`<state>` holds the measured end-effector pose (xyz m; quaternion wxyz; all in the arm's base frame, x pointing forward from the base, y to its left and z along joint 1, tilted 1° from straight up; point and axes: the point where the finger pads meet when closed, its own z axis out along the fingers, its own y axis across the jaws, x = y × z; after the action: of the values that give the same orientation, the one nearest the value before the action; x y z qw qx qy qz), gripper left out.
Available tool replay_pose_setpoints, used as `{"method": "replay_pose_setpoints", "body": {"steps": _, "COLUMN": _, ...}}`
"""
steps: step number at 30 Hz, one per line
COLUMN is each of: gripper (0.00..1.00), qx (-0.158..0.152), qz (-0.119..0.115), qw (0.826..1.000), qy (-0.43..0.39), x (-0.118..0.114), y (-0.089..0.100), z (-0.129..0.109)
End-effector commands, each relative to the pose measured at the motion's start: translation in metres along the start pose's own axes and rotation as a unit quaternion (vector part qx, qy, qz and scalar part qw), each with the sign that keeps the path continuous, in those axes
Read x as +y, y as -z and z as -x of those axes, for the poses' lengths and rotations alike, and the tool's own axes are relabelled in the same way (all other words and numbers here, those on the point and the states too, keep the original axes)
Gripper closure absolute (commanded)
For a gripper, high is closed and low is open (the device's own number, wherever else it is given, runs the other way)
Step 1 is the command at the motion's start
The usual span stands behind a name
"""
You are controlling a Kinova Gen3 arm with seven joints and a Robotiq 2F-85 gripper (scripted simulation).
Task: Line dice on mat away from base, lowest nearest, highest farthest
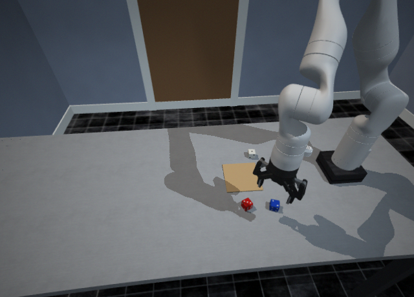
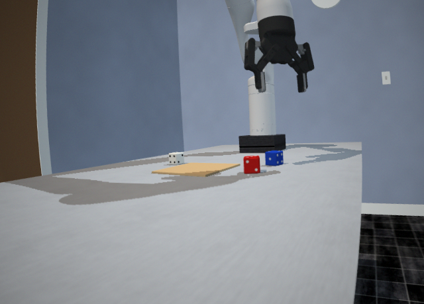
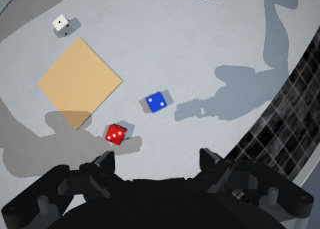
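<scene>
1. Three dice lie on the counter point(image 1: 100, 193), none on the mat point(image 1: 239, 176), so every placement is left to do.
2. Beside the mat: the white die point(image 1: 251, 151) just off one corner, the red die point(image 1: 246, 204) near another, the blue die point(image 1: 274, 204) a little past the red.
3. Spread wide and empty, the hand point(image 2: 279, 80) hangs well above the blue die.

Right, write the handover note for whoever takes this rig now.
Gripper: open, empty, hanging high above the table.
Mat: flat, nothing on it.
White die: on the table just beyond the mat's far edge, one pip up.
Red die and blue die: on the table off the mat's near edge.
Done: nothing placed.
Left: all three dice, lined up lowest nearest the base.
</scene>
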<state>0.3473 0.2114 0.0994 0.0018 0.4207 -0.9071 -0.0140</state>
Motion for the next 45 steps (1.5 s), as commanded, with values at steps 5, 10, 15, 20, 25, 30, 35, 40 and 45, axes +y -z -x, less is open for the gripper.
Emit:
{"method": "replay_pose_setpoints", "body": {"steps": 5, "gripper": 0.00, "qx": 0.000, "qz": -0.001, "qw": 1.000, "qy": -0.002, "x": -0.002, "y": 0.005, "z": -0.001}}
{"method": "replay_pose_setpoints", "body": {"steps": 10, "gripper": 0.00, "qx": 0.002, "qz": -0.001, "qw": 1.000, "qy": -0.020, "x": -0.013, "y": 0.003, "z": -0.009}}
{"method": "replay_pose_setpoints", "body": {"steps": 15, "gripper": 0.00, "qx": 0.003, "qz": -0.001, "qw": 0.998, "qy": -0.064, "x": -0.040, "y": 0.003, "z": -0.026}}
{"method": "replay_pose_setpoints", "body": {"steps": 20, "gripper": 0.00, "qx": 0.004, "qz": -0.002, "qw": 0.987, "qy": -0.163, "x": -0.095, "y": 0.002, "z": -0.071}}
{"method": "replay_pose_setpoints", "body": {"steps": 25, "gripper": 0.00, "qx": 0.003, "qz": -0.002, "qw": 0.968, "qy": -0.251, "x": -0.136, "y": 0.001, "z": -0.117}}
{"method": "replay_pose_setpoints", "body": {"steps": 30, "gripper": 0.00, "qx": 0.003, "qz": -0.002, "qw": 0.952, "qy": -0.306, "x": -0.157, "y": 0.001, "z": -0.148}}
{"method": "replay_pose_setpoints", "body": {"steps": 35, "gripper": 0.00, "qx": 0.001, "qz": -0.003, "qw": 0.915, "qy": -0.404, "x": -0.187, "y": 0.001, "z": -0.210}}
{"method": "replay_pose_setpoints", "body": {"steps": 40, "gripper": 0.00, "qx": 0.000, "qz": -0.004, "qw": 0.902, "qy": -0.431, "x": -0.193, "y": 0.001, "z": -0.228}}
{"method": "replay_pose_setpoints", "body": {"steps": 45, "gripper": 0.00, "qx": 0.000, "qz": -0.004, "qw": 0.902, "qy": -0.432, "x": -0.193, "y": 0.001, "z": -0.228}}
